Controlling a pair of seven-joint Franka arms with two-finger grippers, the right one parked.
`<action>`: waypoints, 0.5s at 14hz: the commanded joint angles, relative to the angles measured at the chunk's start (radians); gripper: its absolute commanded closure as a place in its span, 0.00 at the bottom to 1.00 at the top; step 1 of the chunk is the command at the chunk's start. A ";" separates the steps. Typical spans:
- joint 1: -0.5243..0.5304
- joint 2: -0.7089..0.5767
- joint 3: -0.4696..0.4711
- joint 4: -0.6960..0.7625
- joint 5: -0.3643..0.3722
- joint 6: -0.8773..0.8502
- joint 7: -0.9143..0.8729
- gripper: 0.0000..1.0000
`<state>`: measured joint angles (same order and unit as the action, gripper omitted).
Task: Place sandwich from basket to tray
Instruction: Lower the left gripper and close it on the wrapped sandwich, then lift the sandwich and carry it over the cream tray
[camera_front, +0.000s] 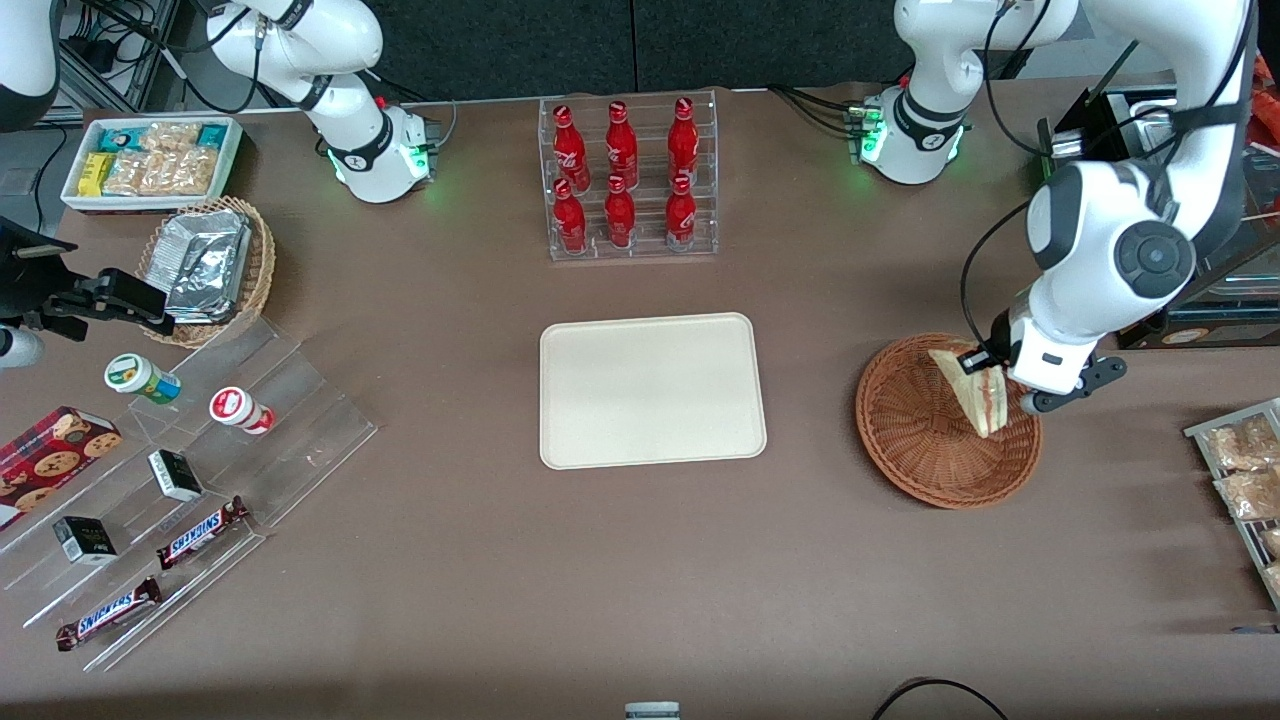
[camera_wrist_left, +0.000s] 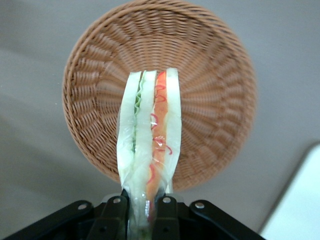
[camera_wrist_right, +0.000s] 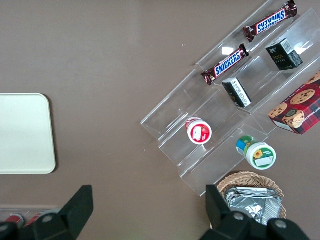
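The sandwich (camera_front: 972, 392) (camera_wrist_left: 148, 145), a wrapped wedge of white bread with red and green filling, hangs lifted above the reddish-brown wicker basket (camera_front: 925, 440) (camera_wrist_left: 210, 100). My left gripper (camera_front: 995, 385) (camera_wrist_left: 142, 212) is shut on one end of the sandwich, a black finger pressing each side. The basket holds nothing else that I can see. The cream tray (camera_front: 652, 390) (camera_wrist_right: 22, 132) lies flat at the table's middle, bare, well off from the basket toward the parked arm's end. A corner of the tray (camera_wrist_left: 300, 205) shows in the left wrist view.
A clear rack of red bottles (camera_front: 628, 178) stands farther from the front camera than the tray. A wire rack of snack bags (camera_front: 1245, 480) sits at the working arm's end. A tan basket of foil packets (camera_front: 208, 265), a white snack box (camera_front: 150, 160) and acrylic steps with snacks (camera_front: 170, 480) lie at the parked arm's end.
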<state>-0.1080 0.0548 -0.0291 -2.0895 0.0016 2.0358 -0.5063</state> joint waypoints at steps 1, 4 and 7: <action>-0.073 0.013 -0.025 0.094 0.011 -0.088 0.003 1.00; -0.200 0.034 -0.025 0.111 0.009 -0.071 0.002 1.00; -0.333 0.123 -0.025 0.201 -0.011 -0.072 -0.035 1.00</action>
<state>-0.3632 0.0998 -0.0673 -1.9787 -0.0024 1.9760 -0.5178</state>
